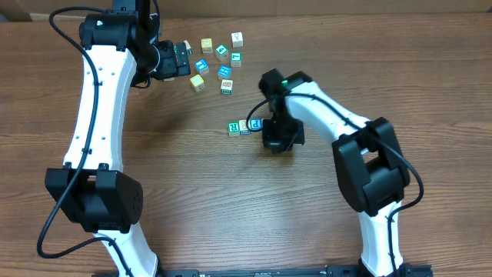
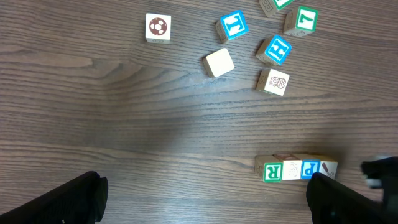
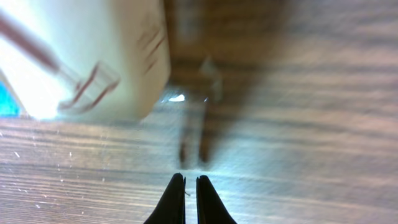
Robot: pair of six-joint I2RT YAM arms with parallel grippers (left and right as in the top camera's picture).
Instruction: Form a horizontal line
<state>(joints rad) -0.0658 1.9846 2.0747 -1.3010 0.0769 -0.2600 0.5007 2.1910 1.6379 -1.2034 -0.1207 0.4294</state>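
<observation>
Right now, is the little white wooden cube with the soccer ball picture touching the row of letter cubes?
No, the white soccer-ball cube sits alone on the table, far from the row of four wooden cubes.

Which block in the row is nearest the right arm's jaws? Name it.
The white block with a reddish mark, at the end beside the blue P block; the green R block sits farthest away.

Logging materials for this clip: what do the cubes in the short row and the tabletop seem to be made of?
Row of cubes: probably wood, matte, with printed or painted faces; pale bare edges frame the coloured letters. Table: wood or wood-look laminate, brown with long grain streaks and a slight sheen; which one, the look leaves open.
</observation>
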